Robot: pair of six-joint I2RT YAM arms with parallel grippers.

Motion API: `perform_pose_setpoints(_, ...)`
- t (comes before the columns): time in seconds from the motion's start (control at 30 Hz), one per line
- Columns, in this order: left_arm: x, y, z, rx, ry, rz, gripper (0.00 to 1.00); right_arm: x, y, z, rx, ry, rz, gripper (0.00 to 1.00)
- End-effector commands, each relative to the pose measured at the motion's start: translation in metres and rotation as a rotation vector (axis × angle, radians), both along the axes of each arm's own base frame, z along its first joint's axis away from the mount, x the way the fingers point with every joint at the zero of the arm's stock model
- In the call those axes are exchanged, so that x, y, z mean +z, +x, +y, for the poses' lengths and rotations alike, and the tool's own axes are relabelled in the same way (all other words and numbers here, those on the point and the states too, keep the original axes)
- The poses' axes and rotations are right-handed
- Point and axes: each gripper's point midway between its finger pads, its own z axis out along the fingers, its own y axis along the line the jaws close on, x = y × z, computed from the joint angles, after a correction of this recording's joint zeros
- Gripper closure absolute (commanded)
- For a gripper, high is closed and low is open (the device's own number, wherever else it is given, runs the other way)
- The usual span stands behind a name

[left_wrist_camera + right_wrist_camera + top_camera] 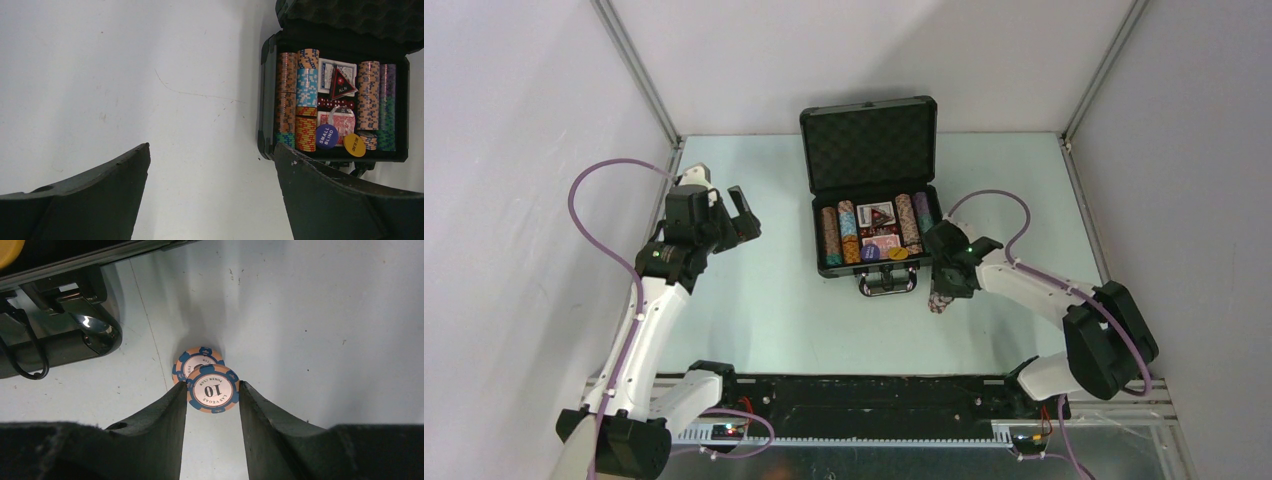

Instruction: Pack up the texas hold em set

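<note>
Grips orange-and-blue poker chips (213,390) in right pincer (213,386) over table (325,315), near handle (97,332) of open briefcase (869,148); holds left pincer (211,150) wide, empty.

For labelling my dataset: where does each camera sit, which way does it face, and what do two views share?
Top external: above, behind the bases, looking down at the table; left arm and right arm show.
Left wrist: faces across the table toward the open briefcase; open left gripper below.
Right wrist: faces down beside the briefcase handle; right gripper clamps chips marked 10.
Shared: top and left wrist show the chip rows.
</note>
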Motion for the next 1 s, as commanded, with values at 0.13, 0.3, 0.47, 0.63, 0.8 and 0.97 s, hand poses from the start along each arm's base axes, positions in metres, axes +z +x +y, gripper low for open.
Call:
perform_pose_setpoints(0.13,0.005,0.003,0.001,-0.007,0.001,-0.028,0.02,-0.010,0.004,0.004,0.023,-0.001,0.014,0.54)
perform_pose_setpoints(0.3,0.005,0.003,0.001,-0.007,0.001,-0.031,0.02,-0.013,0.005,0.005,0.025,-0.004,0.021,0.52)
perform_pose_setpoints(0.47,0.005,0.003,0.001,-0.007,0.000,-0.030,0.02,-0.013,0.005,0.005,0.022,-0.003,0.018,0.47)
perform_pose_setpoints(0.63,0.005,0.003,0.001,-0.006,0.000,-0.031,0.02,-0.013,0.006,0.007,0.025,0.007,0.015,0.41)
perform_pose_setpoints(0.8,0.005,0.003,0.001,-0.007,-0.001,-0.031,0.02,-0.008,0.008,0.004,0.013,0.006,-0.004,0.39)
perform_pose_setpoints(0.97,0.005,0.003,0.001,-0.008,0.000,-0.031,0.02,-0.002,0.015,-0.009,-0.039,0.014,-0.014,0.40)
